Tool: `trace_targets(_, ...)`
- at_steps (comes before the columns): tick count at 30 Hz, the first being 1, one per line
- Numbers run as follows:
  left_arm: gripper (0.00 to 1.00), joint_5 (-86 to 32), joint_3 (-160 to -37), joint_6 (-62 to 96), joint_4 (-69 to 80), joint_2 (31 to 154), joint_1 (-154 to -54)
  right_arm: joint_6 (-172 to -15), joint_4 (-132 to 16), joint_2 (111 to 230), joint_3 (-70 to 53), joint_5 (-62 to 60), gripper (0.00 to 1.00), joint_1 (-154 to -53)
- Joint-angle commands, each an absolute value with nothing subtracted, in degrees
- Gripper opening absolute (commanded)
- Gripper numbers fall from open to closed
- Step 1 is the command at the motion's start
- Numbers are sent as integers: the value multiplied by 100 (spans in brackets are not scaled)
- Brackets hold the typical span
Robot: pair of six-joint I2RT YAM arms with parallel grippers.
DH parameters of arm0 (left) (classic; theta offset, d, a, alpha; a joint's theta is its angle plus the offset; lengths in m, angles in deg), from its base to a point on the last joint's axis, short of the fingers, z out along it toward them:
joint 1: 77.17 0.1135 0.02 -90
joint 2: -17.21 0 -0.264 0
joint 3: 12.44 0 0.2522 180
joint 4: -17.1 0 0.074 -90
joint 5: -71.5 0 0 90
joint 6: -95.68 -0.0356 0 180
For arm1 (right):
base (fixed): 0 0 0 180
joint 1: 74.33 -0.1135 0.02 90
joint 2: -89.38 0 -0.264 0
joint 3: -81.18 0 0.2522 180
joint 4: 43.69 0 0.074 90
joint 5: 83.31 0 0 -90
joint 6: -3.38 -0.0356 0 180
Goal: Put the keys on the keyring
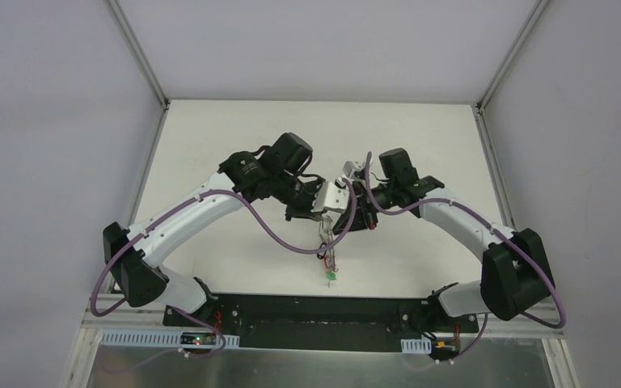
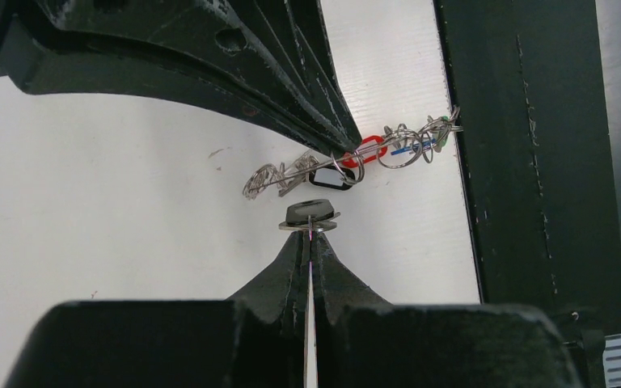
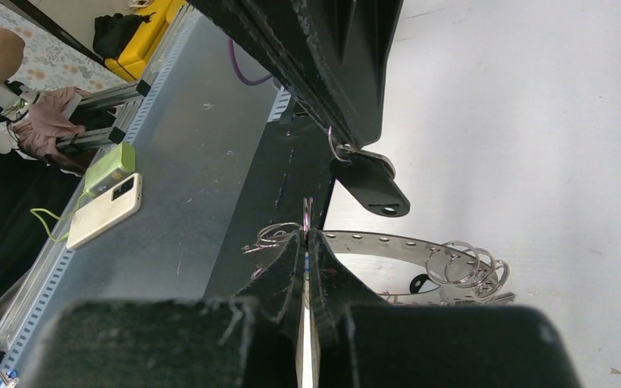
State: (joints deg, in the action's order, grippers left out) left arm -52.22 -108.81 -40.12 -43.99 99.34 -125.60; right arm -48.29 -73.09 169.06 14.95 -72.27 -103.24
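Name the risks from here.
1. The left gripper pinches the black key only at its fingertips, so the key may twist or slip out.
2. The right gripper holds the keyring by thin wire, and the strung keys hang from it. Their weight could pull it loose.
3. Both grippers' tips sit very close together, so a small error may knock them together.

Silver keys (image 2: 279, 176), bright tags, white ground.
The keys carry a red tag (image 2: 365, 150), a blue tag (image 2: 408, 149) and a green tag (image 2: 446, 128); my surface (image 2: 113, 210) is plain white, my left tool (image 2: 310, 236) and right tool (image 3: 306, 236) scuffed black.
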Motion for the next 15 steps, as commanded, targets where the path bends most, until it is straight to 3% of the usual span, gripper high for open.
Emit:
trace_targets(1,0,-5062,-10839,-4109,-4304,9879,-12707,-4845,-7212,16937,1149,-7729,0,-10366)
trace_targets(15,0,-4751,-10774,-4135,-4247,9964,-12988,-4865,-7235,17037,1072,-7782,0,-10392)
